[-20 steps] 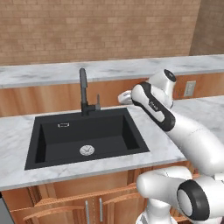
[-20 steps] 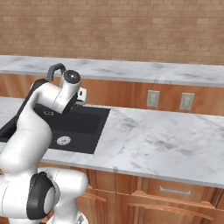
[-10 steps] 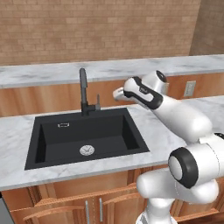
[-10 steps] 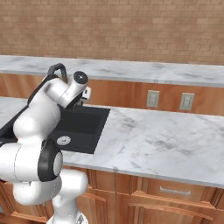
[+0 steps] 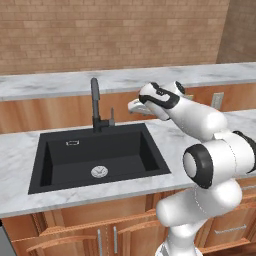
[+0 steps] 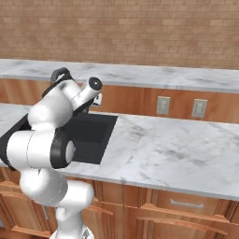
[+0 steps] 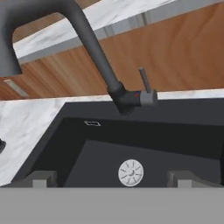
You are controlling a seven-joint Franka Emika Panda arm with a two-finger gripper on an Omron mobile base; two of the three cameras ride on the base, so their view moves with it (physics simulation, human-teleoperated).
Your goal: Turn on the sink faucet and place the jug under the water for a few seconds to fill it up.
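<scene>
— One thing moved since the frame before: the arm. The gripper (image 5: 134, 106) swung further left, and it hung above the sink's (image 5: 150, 150) back right corner, just right of the faucet (image 5: 95, 102).

— Were the fingers spread?

— In the hand view the two tips (image 7: 41, 178) sat well apart at the bottom, nothing between them, so spread. From the base views I could not tell.

— And the faucet?

— It stood where it had been, at the middle of the sink's back edge, its lever (image 7: 143, 80) upright beside its base. No stream was visible; the drain (image 7: 131, 171) lay bare in the black basin.

— The counter?

— The counter (image 6: 177, 154) was unchanged.
</scene>
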